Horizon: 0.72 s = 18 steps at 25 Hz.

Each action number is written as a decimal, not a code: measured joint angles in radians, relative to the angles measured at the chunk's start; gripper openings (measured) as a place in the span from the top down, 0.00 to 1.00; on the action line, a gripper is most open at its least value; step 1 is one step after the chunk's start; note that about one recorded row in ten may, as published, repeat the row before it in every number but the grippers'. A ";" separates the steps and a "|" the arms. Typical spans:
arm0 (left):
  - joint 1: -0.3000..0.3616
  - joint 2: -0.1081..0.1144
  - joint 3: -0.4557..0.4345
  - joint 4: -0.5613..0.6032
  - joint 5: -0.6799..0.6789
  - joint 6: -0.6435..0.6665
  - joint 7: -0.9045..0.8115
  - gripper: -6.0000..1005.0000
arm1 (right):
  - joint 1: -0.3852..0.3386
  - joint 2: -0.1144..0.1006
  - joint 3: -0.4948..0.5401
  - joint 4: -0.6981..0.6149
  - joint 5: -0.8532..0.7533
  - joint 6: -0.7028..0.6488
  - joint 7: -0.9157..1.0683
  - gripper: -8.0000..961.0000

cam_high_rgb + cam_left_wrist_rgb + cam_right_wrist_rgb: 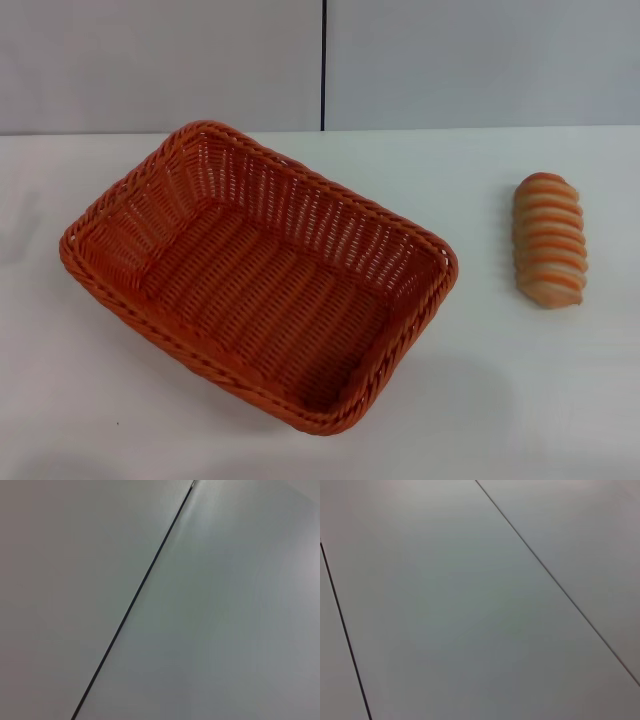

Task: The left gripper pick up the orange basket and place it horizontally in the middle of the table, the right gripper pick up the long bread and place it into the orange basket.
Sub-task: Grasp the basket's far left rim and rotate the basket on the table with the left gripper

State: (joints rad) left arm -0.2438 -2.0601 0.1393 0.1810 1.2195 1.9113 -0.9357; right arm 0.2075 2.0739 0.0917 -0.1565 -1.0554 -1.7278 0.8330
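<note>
The orange basket (pixel 258 275) lies on the white table (pixel 480 400), left of centre in the head view, turned at a slant with one corner toward the front. It is empty inside. The long bread (pixel 550 240) rests on the table to the right, apart from the basket, its ridged stripes running crosswise. Neither the left gripper nor the right gripper shows in any view. Both wrist views hold only grey wall panels with thin dark seams.
A grey panelled wall (pixel 160 60) with a dark vertical seam (pixel 323 65) stands behind the table's far edge. White tabletop stretches between the basket and the bread and along the front.
</note>
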 joint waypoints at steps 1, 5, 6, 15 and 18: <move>0.000 0.000 0.000 0.000 0.000 0.000 0.000 0.20 | 0.000 0.000 0.000 0.000 0.000 0.000 0.000 0.48; 0.001 0.000 0.000 0.000 0.000 0.000 0.000 0.20 | 0.002 -0.001 -0.003 0.000 0.000 0.001 0.000 0.48; 0.001 0.000 0.000 0.000 0.000 0.000 0.000 0.20 | 0.003 -0.001 -0.004 0.000 0.000 0.001 0.000 0.48; -0.006 0.006 0.025 0.017 0.016 0.003 -0.008 0.20 | 0.005 -0.002 -0.009 0.000 -0.005 0.001 0.006 0.48; -0.018 0.009 0.063 0.064 0.021 -0.012 -0.051 0.20 | 0.006 -0.002 -0.011 0.000 -0.009 0.001 0.019 0.48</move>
State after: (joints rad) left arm -0.2620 -2.0508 0.2020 0.2446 1.2409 1.8995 -0.9865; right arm 0.2131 2.0718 0.0803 -0.1565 -1.0640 -1.7266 0.8517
